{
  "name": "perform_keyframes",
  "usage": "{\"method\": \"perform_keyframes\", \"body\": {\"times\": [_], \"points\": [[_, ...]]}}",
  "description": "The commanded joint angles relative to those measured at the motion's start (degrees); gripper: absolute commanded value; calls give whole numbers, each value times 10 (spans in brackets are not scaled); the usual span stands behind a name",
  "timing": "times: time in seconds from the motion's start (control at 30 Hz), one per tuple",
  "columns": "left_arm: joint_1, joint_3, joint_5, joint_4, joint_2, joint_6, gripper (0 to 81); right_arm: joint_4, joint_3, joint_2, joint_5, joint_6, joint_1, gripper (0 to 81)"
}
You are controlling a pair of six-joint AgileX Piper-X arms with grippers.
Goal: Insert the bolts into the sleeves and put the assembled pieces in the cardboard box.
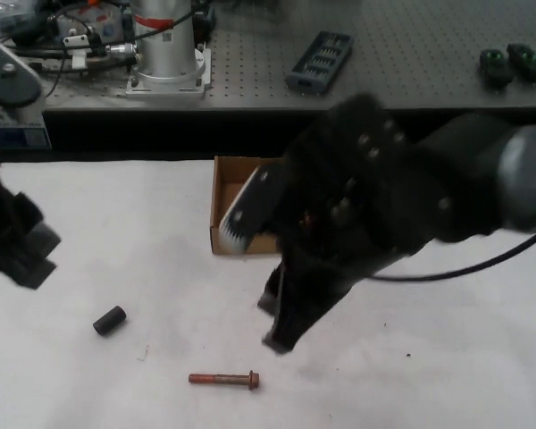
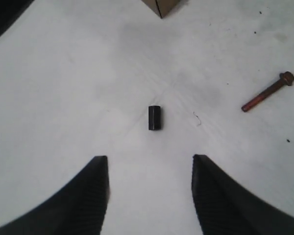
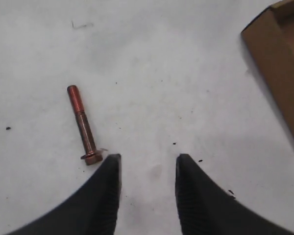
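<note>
A copper-coloured bolt [image 1: 224, 380] lies flat on the white bench near the front; it also shows in the right wrist view [image 3: 84, 124] and the left wrist view [image 2: 268, 91]. A short black sleeve [image 1: 109, 320] lies on its side to the left of the bolt, centred ahead of my left gripper [image 2: 150, 164], which is open and empty above the bench. My right gripper [image 3: 148, 164] is open and empty, hovering just right of the bolt's head. In the high view the right gripper [image 1: 281, 317] hangs in front of the cardboard box [image 1: 232, 201]; the left gripper [image 1: 18, 250] is at the left edge.
The cardboard box's corner shows in the right wrist view [image 3: 279, 58] and the left wrist view [image 2: 159, 6]. Behind the white surface runs a perforated metal table with a metal post [image 1: 165, 45], a dark rack [image 1: 320, 59] and green-black parts [image 1: 511, 64].
</note>
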Motion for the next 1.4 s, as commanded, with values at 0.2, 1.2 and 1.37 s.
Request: {"method": "perform_keyframes", "body": {"times": [0.2,1.2,1.37], "points": [[0,-12,-10,-58,198,-6,380,68,-1,-165,-1,129,-7,277],[-1,-113,-22,-28,448,-87,263,119,71,-312,0,154,-7,277],[-3,-124,-1,-13,448,-121,1,119,71,-312,0,154,-7,277]]}}
